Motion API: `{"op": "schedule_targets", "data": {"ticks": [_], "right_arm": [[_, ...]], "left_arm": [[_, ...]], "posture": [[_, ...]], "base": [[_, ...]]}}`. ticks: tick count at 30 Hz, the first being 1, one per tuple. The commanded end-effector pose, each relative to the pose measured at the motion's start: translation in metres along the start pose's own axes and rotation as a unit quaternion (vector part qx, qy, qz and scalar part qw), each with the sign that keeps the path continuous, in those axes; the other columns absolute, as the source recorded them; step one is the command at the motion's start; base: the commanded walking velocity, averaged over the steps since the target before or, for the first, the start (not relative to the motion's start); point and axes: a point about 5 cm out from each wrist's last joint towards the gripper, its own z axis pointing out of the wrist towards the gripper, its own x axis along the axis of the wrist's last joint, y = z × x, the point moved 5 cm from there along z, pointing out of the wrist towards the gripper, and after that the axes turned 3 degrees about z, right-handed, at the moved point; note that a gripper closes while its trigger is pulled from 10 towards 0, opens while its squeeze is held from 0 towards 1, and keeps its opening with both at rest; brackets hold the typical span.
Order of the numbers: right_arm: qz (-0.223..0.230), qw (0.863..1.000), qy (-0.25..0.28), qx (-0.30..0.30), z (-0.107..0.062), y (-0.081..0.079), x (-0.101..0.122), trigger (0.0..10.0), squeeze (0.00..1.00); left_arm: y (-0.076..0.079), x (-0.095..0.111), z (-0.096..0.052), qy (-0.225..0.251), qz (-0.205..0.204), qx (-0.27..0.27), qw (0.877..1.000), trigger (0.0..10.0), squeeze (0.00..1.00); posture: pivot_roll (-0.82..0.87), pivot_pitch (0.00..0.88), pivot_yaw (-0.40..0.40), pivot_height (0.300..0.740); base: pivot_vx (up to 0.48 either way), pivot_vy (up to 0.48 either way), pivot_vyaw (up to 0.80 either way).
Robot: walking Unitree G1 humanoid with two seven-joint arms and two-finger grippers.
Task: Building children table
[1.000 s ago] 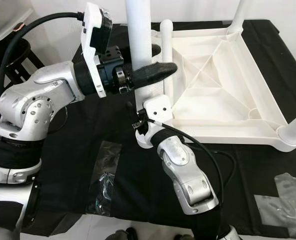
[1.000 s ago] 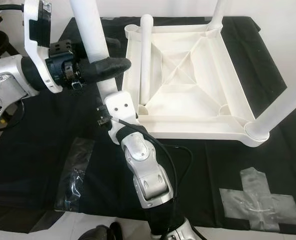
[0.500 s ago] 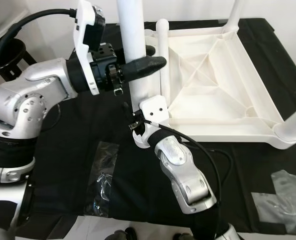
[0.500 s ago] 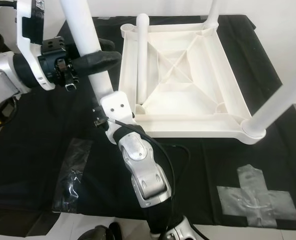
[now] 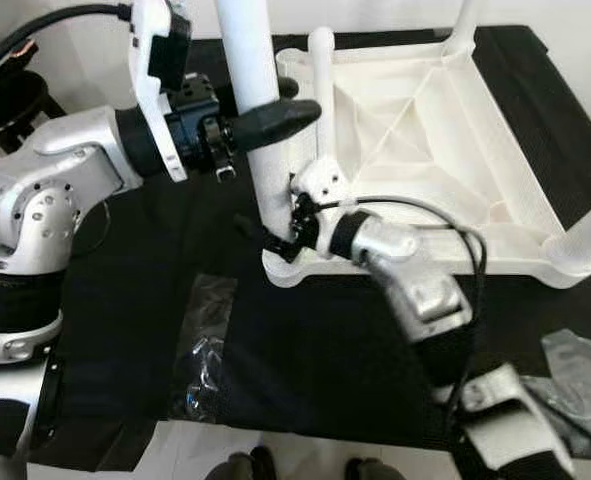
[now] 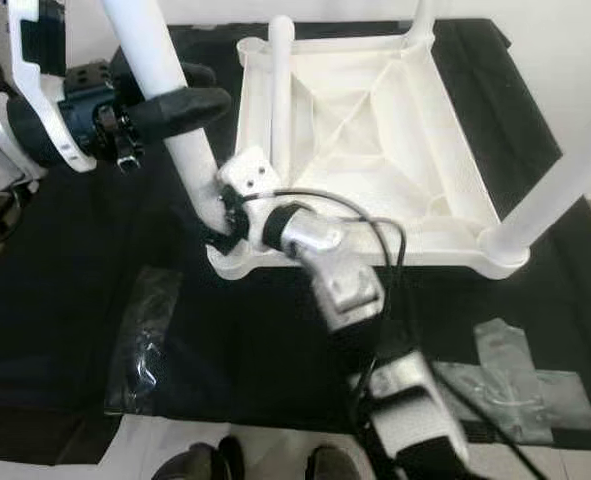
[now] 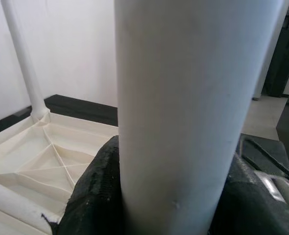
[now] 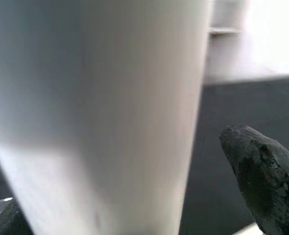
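Left eye view: the upturned white table top (image 5: pixel 445 150) lies on the black-draped worktop (image 5: pixel 125 300). At its near-left corner a white leg (image 5: pixel 260 130) stands near upright, the left claw (image 5: pixel 275 105) clenched around it, the right claw (image 5: pixel 280 235) open around its base.

Left wrist view: black fingers (image 7: pixel 93 196) flank the leg.

No writing is readable.

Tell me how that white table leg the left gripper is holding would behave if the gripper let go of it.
The white table leg looks like a smooth, stiff tube, so probably slippery and rigid. Standing tall at the upturned tabletop's corner, it could tip if not seated. The left gripper steadies it.
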Motion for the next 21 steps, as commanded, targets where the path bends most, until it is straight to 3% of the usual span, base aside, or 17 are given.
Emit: {"op": "schedule_targets", "data": {"ticks": [1, 3, 4, 11, 12, 21], "right_arm": [[-0.01, 0.998, -0.001, 0.06, -0.001, -0.007, 0.004, 10.0, 0.17], [-0.009, 0.997, -0.005, 0.081, -0.002, -0.009, 0.003, 10.0, 0.17], [-0.009, 0.993, -0.017, 0.119, -0.004, -0.013, 0.0, 10.0, 0.0], [0.0, 0.984, -0.018, 0.177, -0.003, -0.009, 0.002, 10.0, 0.0], [0.005, 0.982, -0.017, 0.188, -0.001, -0.007, 0.003, 0.0, 0.0], [0.011, 0.974, -0.023, 0.225, -0.002, -0.004, 0.003, 0.0, 0.0]], "left_arm": [[0.024, -0.006, 0.007, -0.014, -0.011, -0.072, 0.997, 0.0, 0.0], [0.024, -0.006, 0.007, -0.014, -0.012, -0.074, 0.997, 0.0, 0.0], [0.025, -0.007, 0.008, -0.015, -0.013, -0.076, 0.997, 0.0, 0.0], [0.024, -0.014, 0.012, -0.021, -0.018, -0.09, 0.996, 0.0, 0.0], [0.023, -0.014, 0.013, -0.022, -0.017, -0.094, 0.995, 0.0, 0.0], [0.022, -0.01, 0.018, -0.021, -0.015, -0.101, 0.995, 0.0, 0.0]], "posture": [[-0.01, 0.185, 0.096, 0.74], [-0.01, 0.185, 0.096, 0.74], [-0.01, 0.185, 0.101, 0.74], [0.0, 0.187, 0.113, 0.74], [0.0, 0.191, 0.113, 0.74], [-0.02, 0.206, 0.111, 0.74]], "base": [[0.0, 0.0, 0.0], [0.0, 0.0, 0.0], [0.0, 0.0, 0.0], [0.0, 0.0, 0.0], [0.0, 0.0, 0.0], [0.0, 0.0, 0.0]]}}
